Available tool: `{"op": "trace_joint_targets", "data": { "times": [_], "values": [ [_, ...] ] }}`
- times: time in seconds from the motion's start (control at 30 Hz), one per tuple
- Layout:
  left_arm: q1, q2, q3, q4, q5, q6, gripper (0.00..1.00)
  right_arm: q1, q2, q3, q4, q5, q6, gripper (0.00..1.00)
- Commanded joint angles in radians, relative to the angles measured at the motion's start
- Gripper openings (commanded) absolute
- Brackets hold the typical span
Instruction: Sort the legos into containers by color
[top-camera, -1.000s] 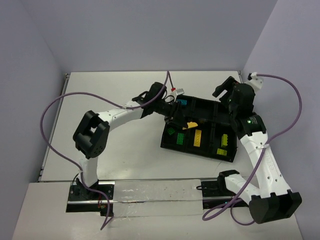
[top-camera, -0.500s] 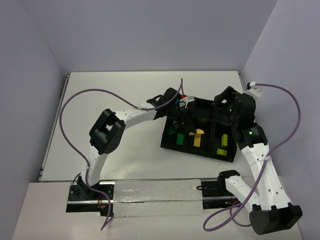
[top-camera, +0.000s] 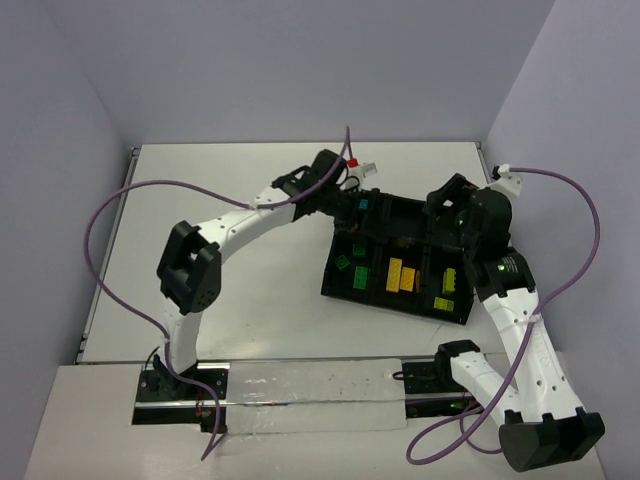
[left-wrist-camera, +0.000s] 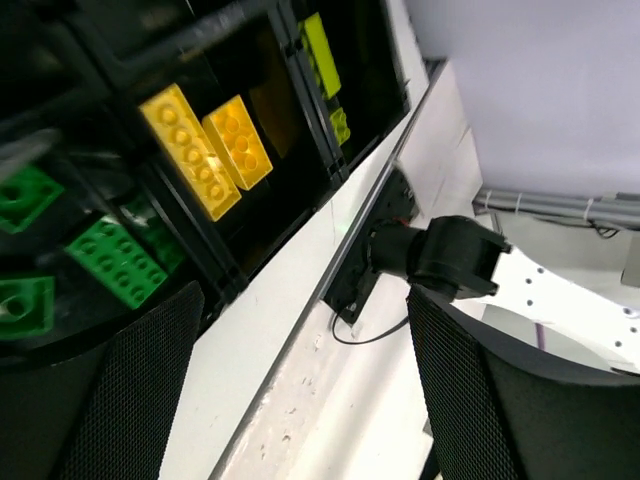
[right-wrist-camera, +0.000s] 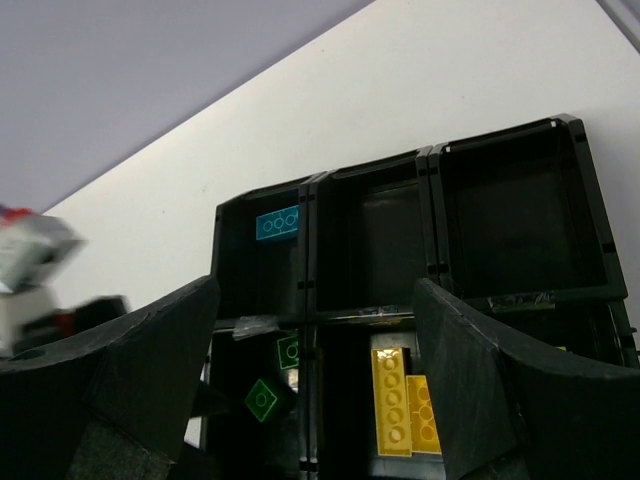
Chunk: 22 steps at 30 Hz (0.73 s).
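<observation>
The black tray (top-camera: 400, 302) of containers lies right of the table's middle. Its near row holds green legos (top-camera: 350, 264), two yellow legos (top-camera: 400, 275) and lime legos (top-camera: 446, 290); a light blue lego (top-camera: 364, 204) lies in a far compartment. My left gripper (top-camera: 345, 200) hangs open over the tray's far left corner, nothing between its fingers (left-wrist-camera: 130, 400). In its view I see the yellow legos (left-wrist-camera: 205, 148), green legos (left-wrist-camera: 118, 260) and lime legos (left-wrist-camera: 322, 55). My right gripper (top-camera: 445, 210) is open and empty above the tray's far right, looking down on the light blue lego (right-wrist-camera: 278, 223) and yellow legos (right-wrist-camera: 395, 405).
Purple cables (top-camera: 120, 200) loop off both arms over the table's left and right sides. A shiny strip (top-camera: 300, 385) runs along the near edge between the arm bases. Walls close in on the table at the back and both sides. The right arm's base (left-wrist-camera: 450, 255) shows in the left wrist view.
My left gripper opened and let a yellow lego fall beside the other in the yellow compartment, then drew back toward the tray's far left corner. The right arm shifted slightly over the tray.
</observation>
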Motion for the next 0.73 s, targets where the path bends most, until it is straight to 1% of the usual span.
{"op": "trace_joint_targets", "data": {
  "times": [0.0, 0.07, 0.17, 0.27, 0.4, 0.53, 0.7],
  "values": [
    [0.13, -0.201, -0.078, -0.015, -0.046, 0.03, 0.89, -0.005, -0.001, 0.006, 0.036, -0.001, -0.026, 0.86],
    [0.174, -0.241, -0.102, -0.04, -0.074, 0.048, 0.88, -0.005, 0.008, 0.01, 0.031, -0.001, -0.037, 0.87],
    [0.262, -0.32, -0.113, -0.074, -0.156, 0.089, 0.88, -0.005, 0.033, 0.01, 0.028, 0.002, -0.035, 0.89],
    [0.321, -0.366, -0.066, -0.117, -0.245, 0.126, 0.88, -0.005, 0.047, 0.004, 0.038, 0.003, -0.024, 0.9],
    [0.371, -0.384, 0.023, -0.143, -0.342, 0.161, 0.87, -0.005, 0.044, -0.007, 0.043, -0.005, -0.022, 0.92],
    [0.41, -0.417, 0.032, -0.099, -0.369, 0.152, 0.87, -0.005, 0.015, -0.02, 0.036, 0.027, -0.033, 0.93],
    [0.443, -0.443, -0.015, -0.011, -0.327, 0.123, 0.86, -0.005, 0.028, -0.021, -0.005, 0.059, -0.01, 0.93]
  ]
}}
